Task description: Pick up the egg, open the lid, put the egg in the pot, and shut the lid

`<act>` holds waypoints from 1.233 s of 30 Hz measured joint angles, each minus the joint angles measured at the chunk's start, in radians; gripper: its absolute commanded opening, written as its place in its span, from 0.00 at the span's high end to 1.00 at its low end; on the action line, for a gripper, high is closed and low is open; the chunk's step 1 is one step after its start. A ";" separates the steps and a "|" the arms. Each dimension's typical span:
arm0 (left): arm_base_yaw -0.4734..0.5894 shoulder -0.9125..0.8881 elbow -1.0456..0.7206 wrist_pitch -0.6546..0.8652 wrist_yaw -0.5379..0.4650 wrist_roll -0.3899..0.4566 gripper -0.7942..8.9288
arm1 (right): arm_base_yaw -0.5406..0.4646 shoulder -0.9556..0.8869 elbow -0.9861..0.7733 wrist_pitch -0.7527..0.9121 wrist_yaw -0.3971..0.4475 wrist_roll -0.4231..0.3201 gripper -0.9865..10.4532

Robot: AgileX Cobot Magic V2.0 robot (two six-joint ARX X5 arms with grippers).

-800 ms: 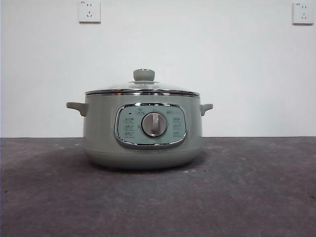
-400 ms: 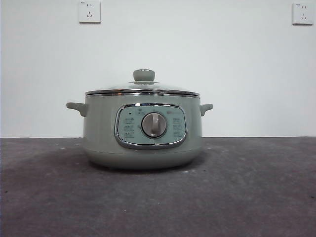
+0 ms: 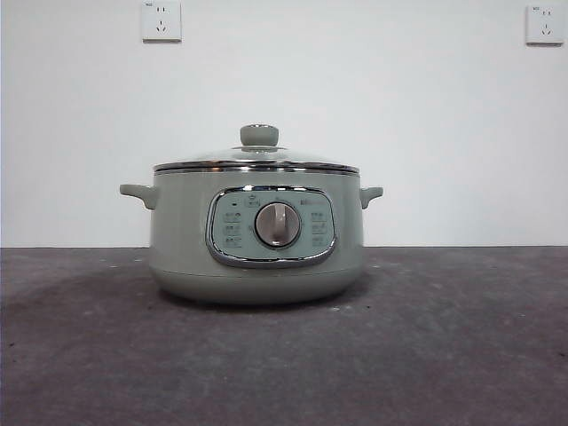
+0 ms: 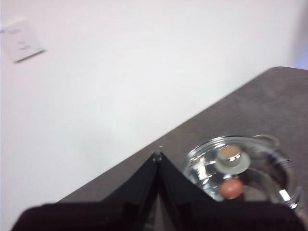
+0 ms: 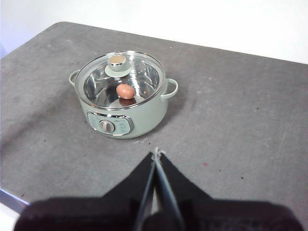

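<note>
The pale sage-green pot (image 3: 256, 240) stands on the dark table, dial facing the front view. The glass lid (image 3: 256, 161) with its green knob (image 3: 258, 135) sits closed on it. Through the lid, the reddish-brown egg (image 5: 125, 90) lies inside the pot (image 5: 123, 103); it also shows in the left wrist view (image 4: 231, 187) under the lid (image 4: 236, 163). My left gripper (image 4: 157, 156) is shut and empty, high above the table beside the pot. My right gripper (image 5: 156, 153) is shut and empty, well above and away from the pot. Neither arm shows in the front view.
The grey table (image 3: 444, 337) stretches around the pot, with its edges visible in the right wrist view (image 5: 29, 53). A white wall with two sockets (image 3: 161, 19) stands behind.
</note>
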 measured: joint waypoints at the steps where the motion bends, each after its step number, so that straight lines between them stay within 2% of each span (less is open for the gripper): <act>1: 0.011 -0.037 -0.058 0.032 0.000 0.002 0.92 | 0.000 0.000 0.000 0.000 0.000 0.000 0.91; 10: 0.064 -0.370 -0.665 0.293 -0.002 -0.025 0.92 | 0.000 0.002 0.000 0.000 0.000 0.000 0.91; 17: 0.082 -0.560 -0.990 0.360 -0.132 -0.112 0.92 | 0.000 0.002 0.000 0.000 0.000 0.000 0.91; 25: 0.082 -0.707 -1.172 0.362 -0.247 -0.198 0.92 | 0.000 0.002 0.000 0.000 0.000 0.000 0.91; 30: 0.084 -0.778 -1.256 0.379 -0.257 -0.269 0.92 | 0.000 0.002 0.000 0.000 0.000 0.000 0.91; 37: 0.087 -0.783 -1.258 0.414 -0.246 -0.306 0.92 | 0.000 0.002 0.000 0.000 0.000 0.000 0.91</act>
